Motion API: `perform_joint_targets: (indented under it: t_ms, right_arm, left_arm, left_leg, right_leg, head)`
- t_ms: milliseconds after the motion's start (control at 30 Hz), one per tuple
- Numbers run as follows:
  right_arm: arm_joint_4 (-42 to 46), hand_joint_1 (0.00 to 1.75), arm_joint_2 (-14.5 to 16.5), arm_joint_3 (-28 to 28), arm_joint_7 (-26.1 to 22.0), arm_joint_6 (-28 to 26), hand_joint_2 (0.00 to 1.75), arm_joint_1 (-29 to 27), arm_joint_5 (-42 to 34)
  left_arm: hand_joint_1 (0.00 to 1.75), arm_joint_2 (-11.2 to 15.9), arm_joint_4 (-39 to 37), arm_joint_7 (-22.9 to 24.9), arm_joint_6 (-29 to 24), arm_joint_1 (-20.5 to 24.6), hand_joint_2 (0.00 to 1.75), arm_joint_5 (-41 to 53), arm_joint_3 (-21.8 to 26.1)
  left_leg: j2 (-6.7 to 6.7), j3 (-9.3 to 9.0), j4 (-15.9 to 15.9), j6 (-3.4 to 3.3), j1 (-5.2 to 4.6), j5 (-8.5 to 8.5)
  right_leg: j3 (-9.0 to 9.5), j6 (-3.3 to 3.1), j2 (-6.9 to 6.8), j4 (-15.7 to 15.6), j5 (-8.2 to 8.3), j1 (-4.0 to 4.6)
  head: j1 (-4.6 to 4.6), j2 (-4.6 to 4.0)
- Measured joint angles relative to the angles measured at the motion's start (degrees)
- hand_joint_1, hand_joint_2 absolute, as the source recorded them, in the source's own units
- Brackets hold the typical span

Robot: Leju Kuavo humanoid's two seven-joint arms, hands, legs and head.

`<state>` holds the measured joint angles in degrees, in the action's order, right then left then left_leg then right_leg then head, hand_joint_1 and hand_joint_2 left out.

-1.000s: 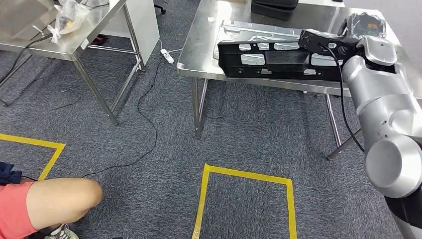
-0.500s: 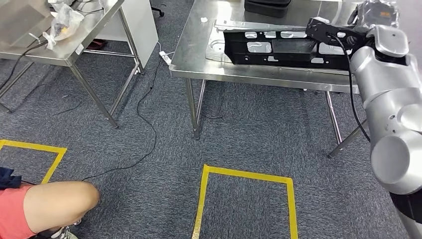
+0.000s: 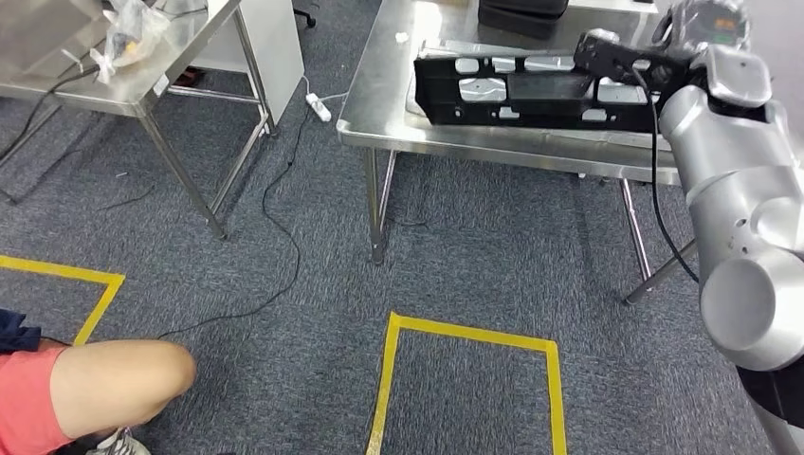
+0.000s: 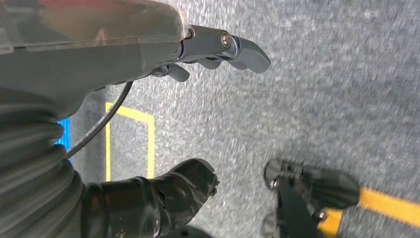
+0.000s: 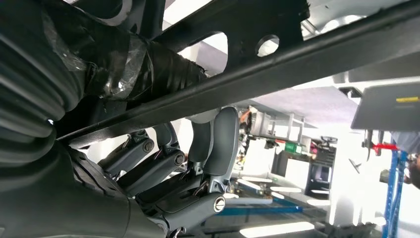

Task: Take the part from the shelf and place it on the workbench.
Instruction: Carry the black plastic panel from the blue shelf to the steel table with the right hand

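- Part (image 3: 531, 93): long black plastic moulding with several cut-out windows, lay roughly level at the head view's 1 o'clock, over the top of the steel counter (image 3: 379, 104). Whether its underside touched the steel or hung just above it could not be told.
- Right robot hand (image 3: 616, 64): clamped on the part's end nearest the silver arm; in the right wrist view its fingers (image 5: 218, 144) were curled up around a black bar of the part (image 5: 277, 59), so the grasp was not released.
- Left robot hand (image 4: 198, 54): hung low over grey carpet, fingers apart and straight, nothing in them.
- Counter contents beside the part: a flat silver sheet-metal panel (image 3: 512, 49) lay under or just behind it; a dark case (image 3: 521, 14) sat at the counter's far edge, toward 12 o'clock.
- Other items logged: a second steel table (image 3: 142, 90) at 10 o'clock bearing a clear plastic bag (image 3: 133, 28); yellow floor tape (image 3: 465, 332) at 6 o'clock; a person's bare knee (image 3: 114, 379) at 8 o'clock, well apart from the counter.
- Task status, as judged: fetching from the shelf looked complete, and the carry had brought the part over the counter. Remaining: settle the part flat on the steel, open the right robot hand, draw the arm clear.
- Risk noted: the part overlapped the silver panel, so it might rest unevenly once released.
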<state>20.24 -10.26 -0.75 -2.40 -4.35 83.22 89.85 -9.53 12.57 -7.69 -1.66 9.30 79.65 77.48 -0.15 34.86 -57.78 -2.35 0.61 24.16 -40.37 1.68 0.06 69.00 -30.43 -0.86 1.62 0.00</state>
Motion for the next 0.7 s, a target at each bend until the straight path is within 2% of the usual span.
perform_joint_targets:
  t_ms: [67, 133, 167, 200, 267, 333, 400, 467, 533, 567, 600, 633, 667, 700]
  right_arm:
    - [0.0, 1.75, 0.0, -0.1, 0.0, 0.0, 1.75, -0.1, 0.0]
    - [-0.1, 1.75, 0.0, -0.2, 0.0, 0.0, 1.75, -0.3, 0.0]
    - [-0.1, 1.75, 0.0, -0.2, 0.0, 0.0, 1.75, -0.4, 0.0]
    - [-0.1, 1.75, 0.0, -0.3, 0.0, 0.0, 1.75, -0.4, 0.0]
    - [-0.1, 1.75, -0.1, -0.3, 0.0, 0.0, 1.75, -0.3, 0.0]
    - [-0.1, 1.75, -0.1, -0.3, 0.0, 0.0, 1.75, -0.2, 0.0]
    - [-0.1, 1.75, -0.2, -0.4, 0.1, 0.1, 1.75, -0.3, 0.0]
    - [-0.1, 1.75, -0.2, -0.5, 0.2, 0.2, 1.75, -0.2, 0.0]
    - [-0.1, 1.75, -0.2, -0.6, 0.5, 0.2, 1.75, -0.3, 0.0]
    - [-0.2, 1.75, -0.1, -0.7, 0.7, 0.2, 1.75, -0.4, 0.0]
    - [-0.2, 1.75, -0.1, -0.8, 0.8, 0.2, 1.75, -0.4, 0.0]
    - [-0.2, 1.75, 0.0, -0.9, 0.9, 0.2, 1.75, -0.5, 0.0]
    - [-0.2, 1.75, 0.0, -1.0, 1.0, 0.2, 1.75, -0.5, 0.0]
    - [-0.2, 1.75, 0.0, -1.0, 1.1, 0.2, 1.75, -0.5, 0.0]
  left_arm:
    - [0.00, 0.0, 0.0, 0.0, 0.0, 0.0, 1.75, 0.0, 0.0]
    - [0.00, 0.0, 0.0, 0.0, 0.0, -0.1, 1.75, 0.0, 0.0]
    - [0.00, 0.0, 0.0, 0.0, 0.0, -0.1, 1.75, 0.1, 0.0]
    - [0.00, 0.0, 0.0, 0.0, 0.1, -0.2, 1.75, 0.1, 0.0]
    - [0.00, -0.1, 0.0, 0.0, 0.1, -0.1, 1.75, 0.1, 0.0]
    - [0.00, -0.1, 0.0, 0.0, 0.1, -0.1, 1.75, 0.1, 0.0]
    - [0.00, -0.1, 0.0, 0.1, 0.2, -0.1, 1.75, 0.0, 0.0]
    - [0.00, 0.0, 0.0, 0.0, 0.2, -0.1, 1.75, -0.1, 0.0]
    - [0.00, 0.0, 0.0, 0.0, 0.2, -0.1, 1.75, -0.2, 0.0]
    - [0.00, 0.0, 0.0, 0.0, 0.2, -0.2, 1.75, -0.3, 0.0]
    - [0.00, 0.0, 0.0, 0.0, 0.2, -0.2, 1.75, -0.4, 0.1]
    - [0.00, 0.0, 0.0, 0.0, 0.2, -0.2, 1.75, -0.5, 0.1]
    - [0.00, 0.1, 0.0, 0.0, 0.2, -0.2, 1.75, -0.6, 0.1]
    - [0.00, 0.1, 0.0, 0.0, 0.2, -0.2, 1.75, -0.8, 0.2]
  left_leg:
    - [-0.03, 0.00, 0.0, -0.01, -0.01, 0.01]
    - [-0.08, 0.00, -0.1, -0.03, -0.03, 0.04]
    - [-0.11, -0.01, -0.3, 0.06, -0.03, 0.20]
    - [-0.13, 0.00, -0.5, 0.22, -0.03, 0.41]
    - [-0.17, 0.20, -1.1, 0.75, -0.21, 0.78]
    - [-0.19, 0.37, -1.2, 1.22, -0.35, 0.79]
    - [-0.16, 0.50, -1.4, 1.74, -0.41, 1.16]
    - [-0.13, 1.93, -4.7, 2.29, -0.39, 3.34]
    - [-0.11, 5.16, -11.8, 2.70, -0.16, 6.76]
    - [-0.10, 6.76, -15.1, 2.85, -0.06, 7.85]
    - [-0.09, 7.69, -16.9, 2.93, 0.01, 7.98]
    - [-0.08, 7.64, -16.5, 2.94, 0.05, 7.04]
    - [-0.08, 6.57, -14.0, 2.85, 0.06, 5.20]
    - [-0.07, 4.81, -10.1, 2.65, 0.06, 3.03]
  right_leg:
    - [-0.78, 0.06, 0.00, 1.7, -0.66, 0.00]
    - [-2.61, 0.19, 0.00, 5.3, -1.63, 0.00]
    - [-1.86, 0.12, -0.01, 3.6, -0.02, -0.01]
    - [-0.41, -0.07, -0.01, 0.3, 1.86, 0.01]
    - [3.55, -0.64, 0.00, -8.2, 5.69, 0.30]
    - [4.08, -1.08, 0.08, -9.3, 5.62, 0.60]
    - [4.17, -1.63, 0.10, -9.5, 5.78, 0.25]
    - [4.42, -2.25, -0.04, -9.9, 5.95, -0.14]
    - [4.46, -2.59, -0.13, -10.0, 5.91, -0.12]
    - [4.45, -2.65, -0.11, -10.0, 5.89, -0.10]
    - [4.45, -2.69, -0.06, -9.9, 5.88, -0.08]
    - [4.48, -2.68, -0.01, -9.9, 5.85, -0.08]
    - [4.54, -2.63, 0.05, -9.8, 5.80, -0.07]
    - [4.61, -2.52, 0.10, -9.8, 5.71, -0.07]
  head:
    - [0.02, 0.00]
    - [0.03, 0.00]
    - [0.03, 0.00]
    - [0.02, 0.00]
    - [0.02, 0.00]
    - [0.04, 0.00]
    - [0.04, 0.00]
    - [0.07, 0.00]
    - [0.08, 0.00]
    - [0.07, 0.00]
    - [0.08, 0.00]
    - [0.08, 0.00]
    - [0.09, 0.00]
    - [0.09, 0.00]
